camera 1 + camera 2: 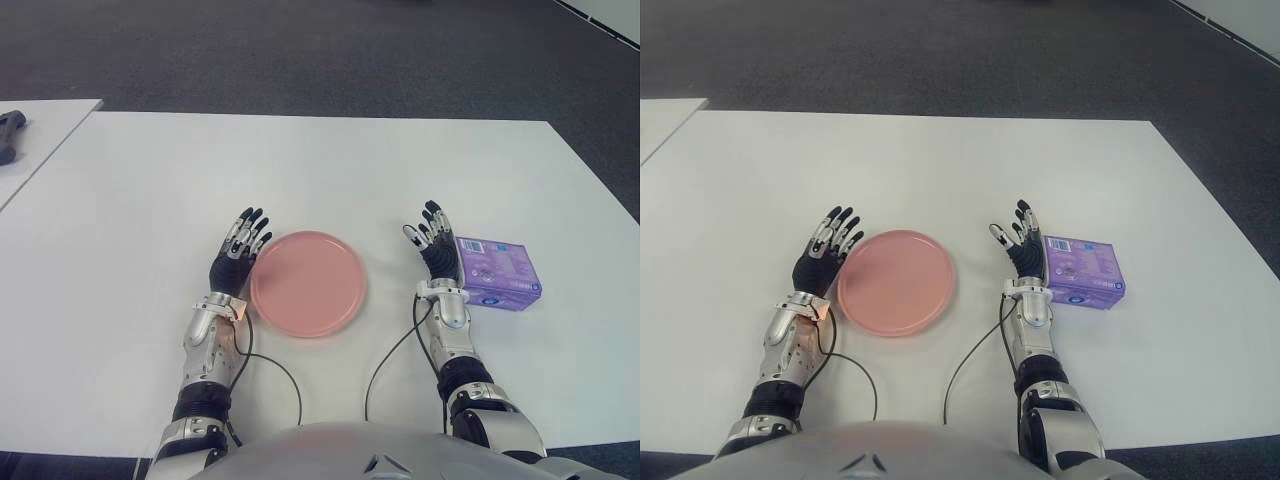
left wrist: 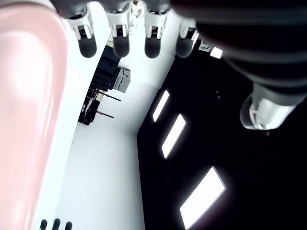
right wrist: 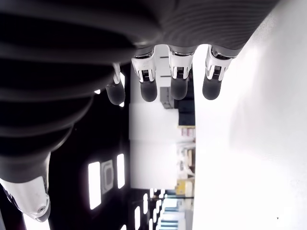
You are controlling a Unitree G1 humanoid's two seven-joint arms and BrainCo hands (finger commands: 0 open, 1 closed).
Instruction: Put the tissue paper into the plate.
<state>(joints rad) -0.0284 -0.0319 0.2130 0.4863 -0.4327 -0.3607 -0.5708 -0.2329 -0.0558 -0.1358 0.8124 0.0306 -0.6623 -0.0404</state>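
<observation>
Pink plate (image 1: 307, 283) sits between my hands on the white table (image 1: 300, 170); my left hand (image 1: 238, 257) and right hand (image 1: 436, 250) hold fingers spread, empty, purple tissue pack (image 1: 498, 272) just beside the right

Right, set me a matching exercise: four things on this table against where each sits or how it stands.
Things:
1. plate
2. tissue pack
3. left robot hand
4. right robot hand

Places or states:
A. purple, at the robot's far right on the white table
B. open, just left of the plate
C. pink, between the two hands
D. open, beside the tissue pack

Pairs: 1-C, 2-A, 3-B, 4-D
</observation>
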